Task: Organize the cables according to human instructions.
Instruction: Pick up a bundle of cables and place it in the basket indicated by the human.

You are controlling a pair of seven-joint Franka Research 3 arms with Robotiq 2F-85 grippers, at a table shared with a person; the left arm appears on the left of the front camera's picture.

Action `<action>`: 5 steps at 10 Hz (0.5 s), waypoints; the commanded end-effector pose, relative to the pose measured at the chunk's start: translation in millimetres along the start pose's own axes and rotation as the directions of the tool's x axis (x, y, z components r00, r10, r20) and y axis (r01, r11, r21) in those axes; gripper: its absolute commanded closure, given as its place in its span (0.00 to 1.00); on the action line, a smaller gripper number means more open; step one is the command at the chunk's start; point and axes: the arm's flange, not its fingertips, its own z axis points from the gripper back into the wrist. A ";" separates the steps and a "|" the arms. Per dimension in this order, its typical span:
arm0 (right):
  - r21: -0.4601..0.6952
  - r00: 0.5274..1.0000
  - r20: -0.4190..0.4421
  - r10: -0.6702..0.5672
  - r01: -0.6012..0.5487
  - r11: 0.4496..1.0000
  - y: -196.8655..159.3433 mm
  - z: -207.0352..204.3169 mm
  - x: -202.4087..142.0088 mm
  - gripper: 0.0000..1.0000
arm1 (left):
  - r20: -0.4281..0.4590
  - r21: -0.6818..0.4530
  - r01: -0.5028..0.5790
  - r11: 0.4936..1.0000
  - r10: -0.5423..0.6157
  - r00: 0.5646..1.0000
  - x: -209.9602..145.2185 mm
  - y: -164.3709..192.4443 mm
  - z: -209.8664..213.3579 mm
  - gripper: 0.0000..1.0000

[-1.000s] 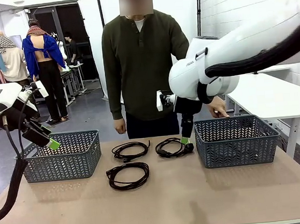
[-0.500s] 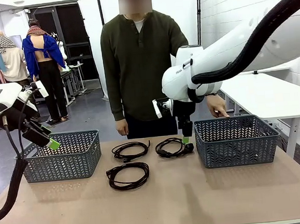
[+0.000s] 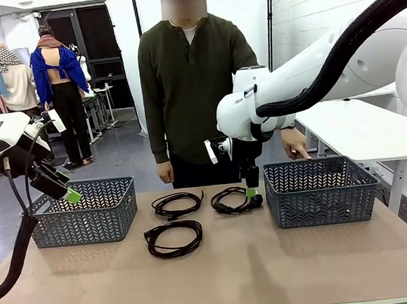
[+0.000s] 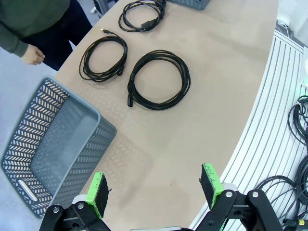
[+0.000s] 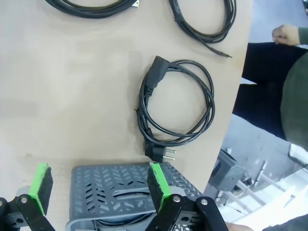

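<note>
**Now the right arm has come down near a cable**

Over the last 1 second the right arm came down a little. Its right tool [image 3: 251, 190], jaws wide and empty, hangs well above the table on the near side of the right cable [image 3: 237, 199], beside the right basket [image 3: 324, 200]. That reads as lining up a pick.

The left tool [image 3: 66, 193] has not moved and is open above the table on the near side of the left basket [image 3: 89, 219]. The far cable [image 3: 177, 205] and near cable [image 3: 174, 239] lie untouched on the surface [image 3: 269, 273]. The person's hand [image 3: 296, 145] stays at the right basket's far rim.

Whether a 4th cable lies in that basket I cannot tell, because mesh screens it and the right wrist view cuts it off.
</note>
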 end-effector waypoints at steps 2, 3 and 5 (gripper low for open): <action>-0.004 1.000 0.002 -0.008 0.008 1.000 2.3 1.5 -2.6 0.00 | 0.025 -0.002 0.004 1.000 -0.004 1.000 -2.4 1.5 -2.3 0.00; -0.004 1.000 0.002 -0.008 0.008 1.000 2.3 1.5 -2.6 0.00 | 0.025 -0.002 0.004 1.000 -0.004 1.000 -2.4 1.5 -2.3 0.00; -0.001 1.000 0.001 -0.001 0.001 1.000 -0.2 0.9 -0.7 0.00 | 0.025 -0.002 0.004 1.000 -0.004 1.000 -2.4 1.5 -2.3 0.00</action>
